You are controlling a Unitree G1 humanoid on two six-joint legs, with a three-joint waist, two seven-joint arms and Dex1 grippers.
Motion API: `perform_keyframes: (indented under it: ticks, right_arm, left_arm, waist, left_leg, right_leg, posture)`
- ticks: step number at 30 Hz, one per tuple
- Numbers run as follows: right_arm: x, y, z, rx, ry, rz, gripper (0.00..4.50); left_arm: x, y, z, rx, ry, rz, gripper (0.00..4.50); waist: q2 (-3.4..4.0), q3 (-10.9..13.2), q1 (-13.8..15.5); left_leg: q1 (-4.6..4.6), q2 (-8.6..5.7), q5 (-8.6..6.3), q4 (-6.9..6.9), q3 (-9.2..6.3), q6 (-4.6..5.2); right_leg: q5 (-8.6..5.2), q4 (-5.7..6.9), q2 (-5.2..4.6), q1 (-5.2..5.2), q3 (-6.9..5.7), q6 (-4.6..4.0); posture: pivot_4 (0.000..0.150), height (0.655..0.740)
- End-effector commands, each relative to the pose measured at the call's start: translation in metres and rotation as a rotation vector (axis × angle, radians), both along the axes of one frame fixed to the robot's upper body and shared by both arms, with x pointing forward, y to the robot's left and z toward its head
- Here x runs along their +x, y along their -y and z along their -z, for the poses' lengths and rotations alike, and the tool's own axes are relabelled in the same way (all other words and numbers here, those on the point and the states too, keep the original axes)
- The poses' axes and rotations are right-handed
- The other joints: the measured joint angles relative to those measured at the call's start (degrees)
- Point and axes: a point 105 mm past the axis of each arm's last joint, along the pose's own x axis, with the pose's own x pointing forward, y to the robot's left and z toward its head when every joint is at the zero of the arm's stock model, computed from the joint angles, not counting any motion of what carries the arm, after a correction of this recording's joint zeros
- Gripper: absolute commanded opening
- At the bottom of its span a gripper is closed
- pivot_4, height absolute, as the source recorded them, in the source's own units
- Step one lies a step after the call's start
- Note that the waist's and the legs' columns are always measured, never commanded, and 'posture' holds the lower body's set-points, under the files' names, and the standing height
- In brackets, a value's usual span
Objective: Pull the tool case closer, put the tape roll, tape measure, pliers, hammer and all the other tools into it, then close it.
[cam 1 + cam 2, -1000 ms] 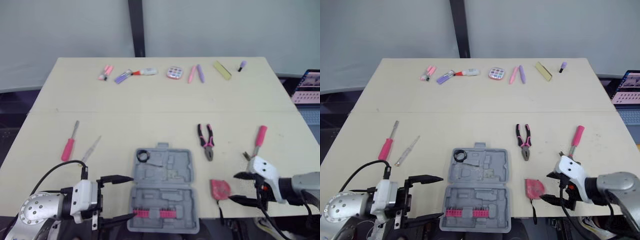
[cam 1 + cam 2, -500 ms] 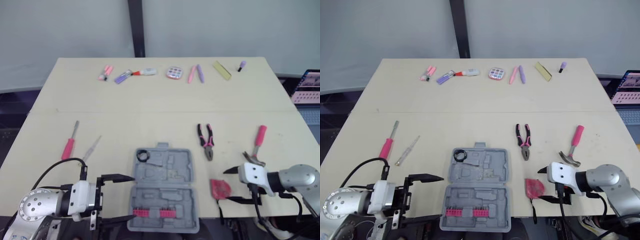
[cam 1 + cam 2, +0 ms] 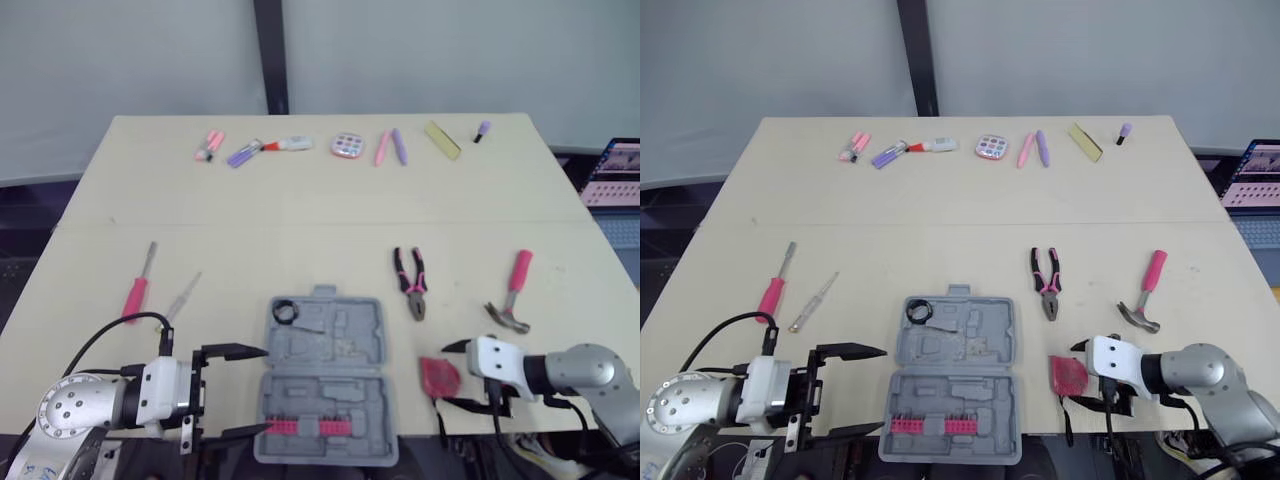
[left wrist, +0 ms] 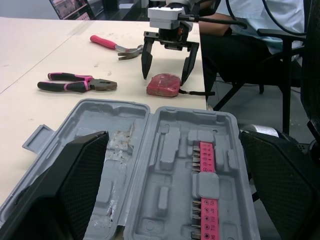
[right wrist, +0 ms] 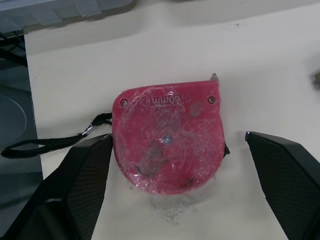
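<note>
Tool case [image 3: 326, 375] sits open by me, tape roll [image 3: 286, 310] inside; right claw [image 3: 448, 375] gapes around the tape measure [image 5: 167, 145], left claw [image 3: 258, 391] equally wide.

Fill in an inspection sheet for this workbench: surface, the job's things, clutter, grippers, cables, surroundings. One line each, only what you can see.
Surface: pale table, a seam running across its middle.
Job's things: grey tool case lies open near the front edge, tape roll in it; tape measure, pliers and hammer to its right; two screwdrivers to its left.
Clutter: pens and small items in a row along the far edge.
Grippers: left gripper open at the case's left side; right gripper open, astride the tape measure.
Cables: black cable looped from the left wrist.
Surroundings: laptop off to the right; dark post behind.
</note>
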Motion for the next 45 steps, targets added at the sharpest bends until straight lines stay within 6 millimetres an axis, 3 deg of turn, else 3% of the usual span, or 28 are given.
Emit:
perform_keyframes:
  ticks: [1,10,15,23,30,32,37,39,45]
  right_arm:
    - [0.0,-0.001,-0.001,-0.001,0.018,-0.009,4.47]
    - [0.003,-0.003,0.003,0.003,0.012,0.016,4.47]
    - [0.001,-0.005,0.002,0.018,0.017,0.005,2.99]
    - [0.004,-0.003,-0.009,0.0,0.006,0.015,2.99]
    - [0.024,-0.041,-0.067,-0.022,0.035,-0.099,2.99]
    - [0.029,-0.048,-0.075,-0.052,0.03,-0.103,2.99]
    - [0.041,-0.066,-0.089,-0.218,0.0,-0.142,2.99]
    - [0.048,-0.083,-0.093,-0.238,0.014,-0.161,2.99]
    - [0.06,-0.114,-0.094,-0.324,-0.016,-0.149,2.99]
  left_arm:
    - [-0.001,0.001,-0.005,-0.013,0.017,0.005,4.5]
    - [-0.003,0.001,-0.005,-0.009,0.012,0.001,4.5]
    - [-0.004,0.001,-0.005,-0.012,0.007,-0.002,4.5]
    - [-0.003,0.0,-0.005,-0.028,-0.002,-0.023,4.5]
    - [0.008,-0.01,-0.007,-0.031,0.002,-0.074,4.5]
    - [0.011,-0.014,-0.008,-0.022,0.005,-0.084,4.5]
    - [0.018,-0.031,-0.007,-0.001,-0.011,-0.137,4.5]
    - [0.017,-0.036,-0.003,0.014,-0.014,-0.152,4.5]
    - [0.019,-0.037,-0.005,0.004,0.0,-0.175,4.5]
  waist:
    - [0.0,0.0,0.0]
    - [0.01,0.0,0.0]
    - [0.0,0.0,-0.01]
    - [0.0,0.0,-0.01]
    - [0.08,0.01,-0.33]
    - [0.08,0.01,-0.19]
    - [0.13,0.04,0.0]
    - [0.13,0.04,-0.23]
    - [0.13,0.04,-1.32]
  left_leg:
    - [0.0,0.0,0.0,0.0,0.0,0.0]
    - [0.0,0.0,0.0,0.0,0.0,0.0]
    - [0.0,0.0,0.0,0.0,0.0,0.0]
    - [0.01,0.0,0.0,0.01,0.0,0.0]
    - [0.02,0.02,0.0,0.01,0.0,0.0]
    - [0.0,0.02,0.0,0.01,-0.01,0.0]
    - [-0.09,0.01,0.0,0.05,-0.01,0.0]
    - [-0.08,0.01,0.0,0.04,-0.04,0.0]
    - [-0.15,0.02,0.01,-0.06,-0.03,-0.02]
  right_leg:
    - [0.0,0.0,0.0,0.0,0.0,0.0]
    - [0.0,0.01,0.0,0.0,0.0,0.0]
    - [0.0,0.01,0.0,0.01,0.0,0.0]
    - [0.0,0.01,0.0,0.01,0.0,0.0]
    - [0.0,0.07,0.03,-0.03,0.03,0.0]
    - [0.0,0.06,0.02,-0.04,0.01,0.0]
    - [0.0,0.07,-0.01,-0.14,0.0,0.0]
    - [0.0,0.07,-0.01,-0.15,-0.01,0.0]
    - [-0.02,0.14,-0.02,-0.3,-0.01,-0.03]
  posture:
    - [0.15,0.74]
    - [0.15,0.74]
    - [0.15,0.74]
    - [0.15,0.74]
    - [0.15,0.74]
    - [0.15,0.74]
    - [0.15,0.74]
    - [0.15,0.74]
    - [0.15,0.74]
